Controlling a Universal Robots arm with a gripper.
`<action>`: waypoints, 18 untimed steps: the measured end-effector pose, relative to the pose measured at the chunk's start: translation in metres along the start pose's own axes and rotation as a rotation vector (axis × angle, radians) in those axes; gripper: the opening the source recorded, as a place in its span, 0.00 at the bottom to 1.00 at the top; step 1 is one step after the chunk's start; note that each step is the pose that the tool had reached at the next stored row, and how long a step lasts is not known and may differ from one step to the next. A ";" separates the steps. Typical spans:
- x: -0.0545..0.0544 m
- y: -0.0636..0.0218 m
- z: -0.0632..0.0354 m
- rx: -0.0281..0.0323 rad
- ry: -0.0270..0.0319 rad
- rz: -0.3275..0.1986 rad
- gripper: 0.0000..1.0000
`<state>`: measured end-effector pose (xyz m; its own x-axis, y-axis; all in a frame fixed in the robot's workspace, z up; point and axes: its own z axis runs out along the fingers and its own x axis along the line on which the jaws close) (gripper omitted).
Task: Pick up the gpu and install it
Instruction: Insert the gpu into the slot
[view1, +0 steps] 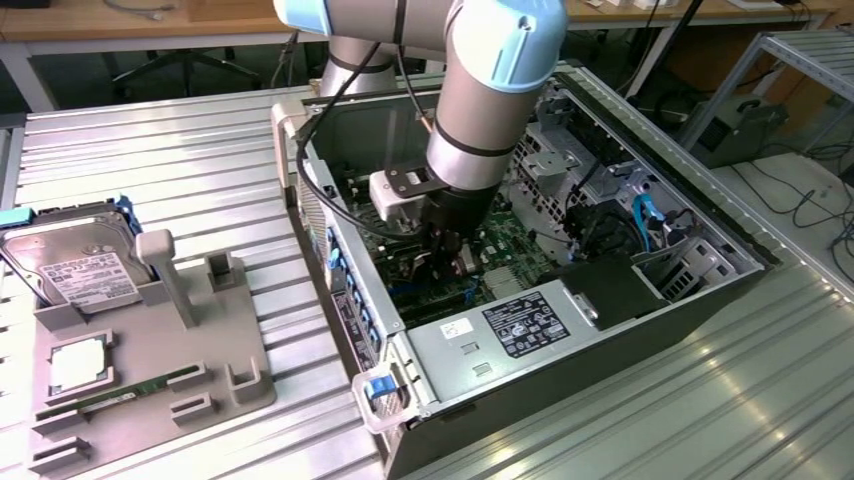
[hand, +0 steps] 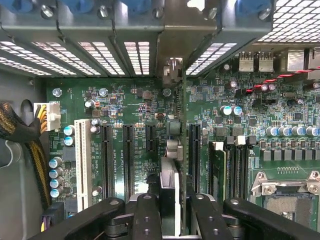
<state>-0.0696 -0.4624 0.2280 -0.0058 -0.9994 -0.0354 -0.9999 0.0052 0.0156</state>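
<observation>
Claw (hand: 170, 210) clamped on gpu (hand: 172, 150), card edge-on, upright. Lowered inside open computer case (view1: 694, 215), over motherboard (hand: 135, 100) between expansion slots (hand: 128, 160).

You could not have read any text here. The black label (view1: 525, 325) on the power supply (view1: 501, 345) inside the computer case (view1: 694, 215) carried white print too small to make out, as did the white sticker (view1: 458, 328) beside it. The hard drive (view1: 74, 265) bore a white label (view1: 83, 277) with illegible lines. Silkscreen on the motherboard (hand: 145, 110) stayed unreadable.
</observation>
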 end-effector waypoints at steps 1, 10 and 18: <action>0.000 0.0000 0.0004 0.0000 0.0001 0.000 0.28; -0.001 0.0000 0.0103 0.0000 0.0000 0.000 0.28; -0.003 0.0003 -0.0094 0.0024 0.0003 0.000 0.35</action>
<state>-0.0698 -0.4599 0.2375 -0.0056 -0.9994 -0.0351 -0.9999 0.0052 0.0132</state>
